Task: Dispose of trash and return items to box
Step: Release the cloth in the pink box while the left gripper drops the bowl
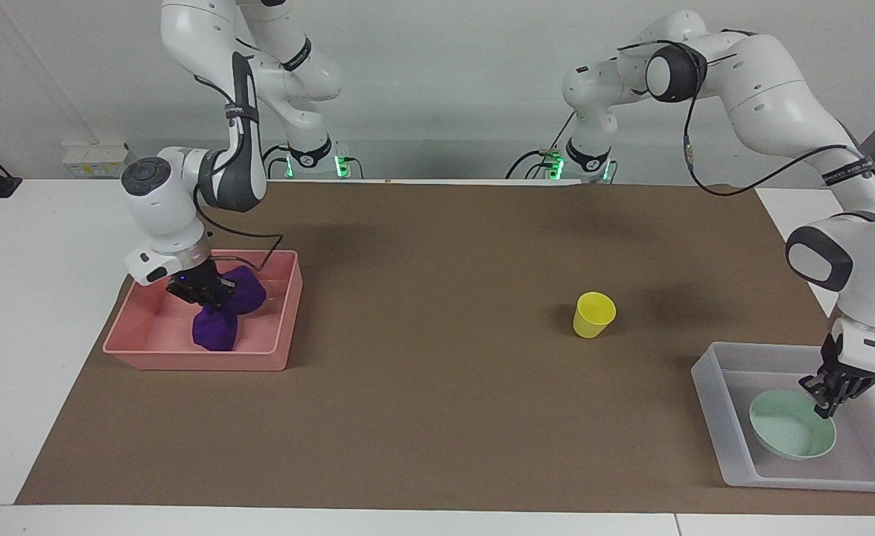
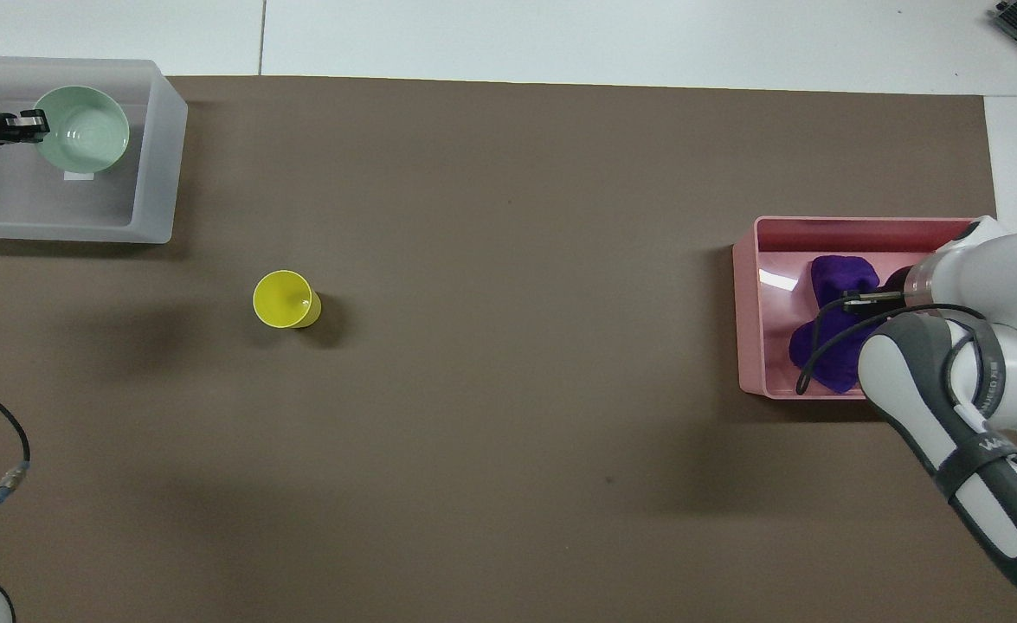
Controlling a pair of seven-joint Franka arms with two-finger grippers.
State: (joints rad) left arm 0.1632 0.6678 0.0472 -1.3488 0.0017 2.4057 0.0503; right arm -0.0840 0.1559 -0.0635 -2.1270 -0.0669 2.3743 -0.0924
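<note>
My left gripper (image 1: 826,406) is shut on the rim of the mint-green bowl (image 1: 791,435) and holds it low inside the translucent tray (image 1: 709,376) at the left arm's end of the table. In the overhead view the bowl (image 2: 84,138) sits in the tray (image 2: 157,173) with the left gripper (image 2: 34,127) at its rim. My right gripper (image 1: 210,296) is shut on the purple cloth wad (image 1: 214,331), down inside the pink bin (image 1: 199,361). The yellow cup (image 1: 594,314) stands upright on the brown mat, between the bins and closer to the tray.
The brown mat (image 1: 437,387) covers most of the white table. The pink bin (image 2: 746,329) sits at the right arm's end. A black cable (image 2: 6,472) hangs from the left arm.
</note>
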